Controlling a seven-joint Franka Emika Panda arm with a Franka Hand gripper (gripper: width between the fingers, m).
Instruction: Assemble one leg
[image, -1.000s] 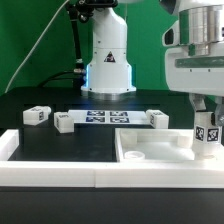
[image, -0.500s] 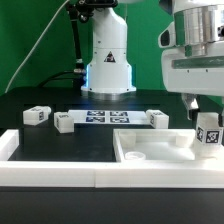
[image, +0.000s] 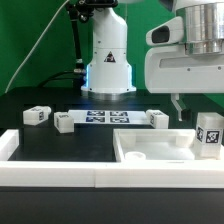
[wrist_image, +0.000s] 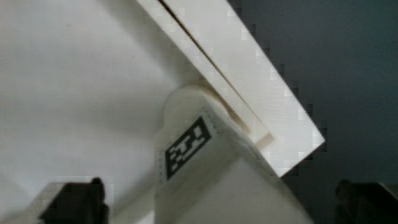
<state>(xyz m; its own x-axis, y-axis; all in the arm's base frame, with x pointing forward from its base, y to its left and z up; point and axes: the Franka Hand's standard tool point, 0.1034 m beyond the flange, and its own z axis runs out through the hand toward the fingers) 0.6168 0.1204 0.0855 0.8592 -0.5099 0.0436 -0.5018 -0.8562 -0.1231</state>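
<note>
White and tagged, the leg (image: 210, 136) stands upright at a corner of the large square piece (image: 150, 152), on the exterior view's right. The gripper (wrist_image: 219, 203) hangs above it, its dark fingers (wrist_image: 75, 200) spread wide on either side and gripping nothing. A spare peg (image: 63, 121) lies just beside the marker board (image: 105, 118).

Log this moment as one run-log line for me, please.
leg: upright at white square piece corner | gripper: open, straddling leg, not gripping
</note>
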